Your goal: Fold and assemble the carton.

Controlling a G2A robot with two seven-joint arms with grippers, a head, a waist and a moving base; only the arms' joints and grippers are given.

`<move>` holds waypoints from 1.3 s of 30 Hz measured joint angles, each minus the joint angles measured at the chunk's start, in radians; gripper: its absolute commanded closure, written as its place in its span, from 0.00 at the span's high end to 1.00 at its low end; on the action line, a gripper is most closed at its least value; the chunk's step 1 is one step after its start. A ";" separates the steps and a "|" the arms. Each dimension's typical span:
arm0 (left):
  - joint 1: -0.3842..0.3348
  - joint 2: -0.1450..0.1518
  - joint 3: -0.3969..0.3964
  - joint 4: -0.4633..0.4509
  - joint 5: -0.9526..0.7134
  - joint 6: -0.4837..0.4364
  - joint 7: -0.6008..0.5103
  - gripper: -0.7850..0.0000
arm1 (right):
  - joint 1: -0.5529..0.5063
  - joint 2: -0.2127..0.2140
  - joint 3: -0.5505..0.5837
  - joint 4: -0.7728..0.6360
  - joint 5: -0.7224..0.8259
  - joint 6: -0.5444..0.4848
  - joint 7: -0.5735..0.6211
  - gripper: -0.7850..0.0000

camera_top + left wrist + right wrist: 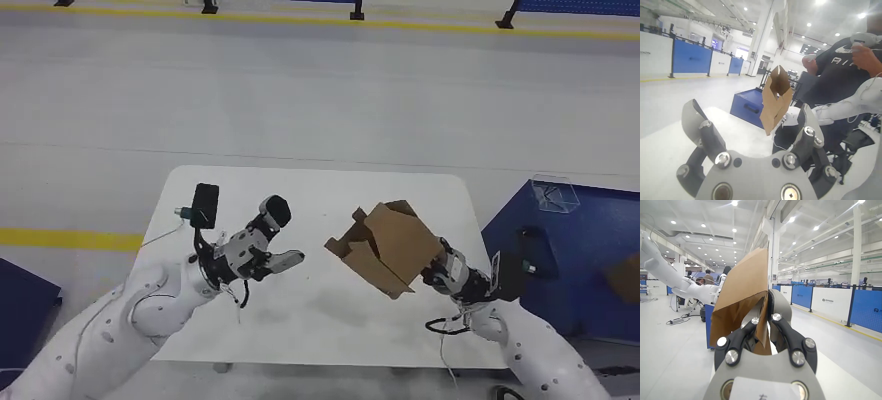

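A brown cardboard carton [388,248] hangs tilted in the air over the right half of the white table [300,320], its flaps partly open. My right gripper [432,270] is shut on the carton's lower right edge; in its own wrist view both fingers pinch a carton wall [745,291] at the gripper [767,306]. My left gripper [288,260] stands open over the table's left middle, a short gap away from the carton. From the left wrist the carton [775,108] shows between the spread fingers [694,117], farther off.
A blue bin [585,260] stands off the table's right side, with a clear small container [553,193] on its top. A yellow floor line [60,238] runs past the table's left. A person with hand controllers [838,62] stands beyond the right arm.
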 measured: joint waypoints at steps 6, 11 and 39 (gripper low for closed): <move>-0.018 -0.031 -0.004 0.035 0.111 -0.011 -0.028 1.00 | -0.006 -0.015 0.006 -0.004 0.031 0.013 -0.002 0.00; -0.008 -0.055 0.001 0.040 0.300 0.054 0.004 1.00 | -0.019 -0.023 0.013 -0.034 0.053 -0.027 0.008 0.00; 0.002 -0.148 0.004 0.082 0.138 -0.284 -0.089 1.00 | -0.091 -0.059 0.067 -0.106 -0.030 -0.060 0.066 0.00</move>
